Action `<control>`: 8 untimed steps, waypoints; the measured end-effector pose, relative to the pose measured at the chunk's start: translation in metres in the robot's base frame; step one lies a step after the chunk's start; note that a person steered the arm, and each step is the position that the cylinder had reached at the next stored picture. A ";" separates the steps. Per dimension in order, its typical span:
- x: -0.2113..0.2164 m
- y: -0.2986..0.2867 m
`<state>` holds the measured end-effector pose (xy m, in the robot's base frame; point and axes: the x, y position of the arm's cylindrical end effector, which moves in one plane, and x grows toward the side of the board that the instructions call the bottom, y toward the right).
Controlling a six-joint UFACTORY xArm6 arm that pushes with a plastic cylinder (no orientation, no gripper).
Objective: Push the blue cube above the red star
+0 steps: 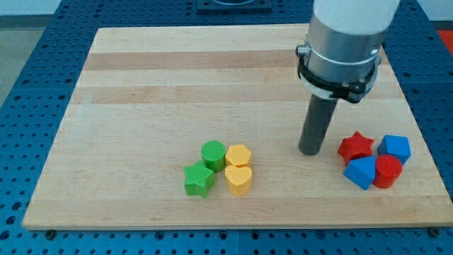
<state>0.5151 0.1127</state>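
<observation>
Wooden board [177, 78] on blue pegboard bench [28, 92]; tip [309, 151] beside red star [354, 146].

Red star [354, 146], blue cube [395, 148], red cylinder [388, 171], green star [199, 180], yellow heart [238, 179], pale striped wood table [177, 78].

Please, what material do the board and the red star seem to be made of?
The board looks like pale wood with a smooth finish: long grain lines and joined strips show. The red star seems to be matte plastic, perhaps 3D-printed, going by its uniform colour and soft edges; this is not certain.
</observation>
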 end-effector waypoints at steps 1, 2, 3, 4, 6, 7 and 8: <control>0.023 0.000; 0.054 0.000; 0.083 0.010; 0.092 0.051; 0.087 0.117; 0.075 0.138; 0.057 0.144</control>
<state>0.5723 0.2565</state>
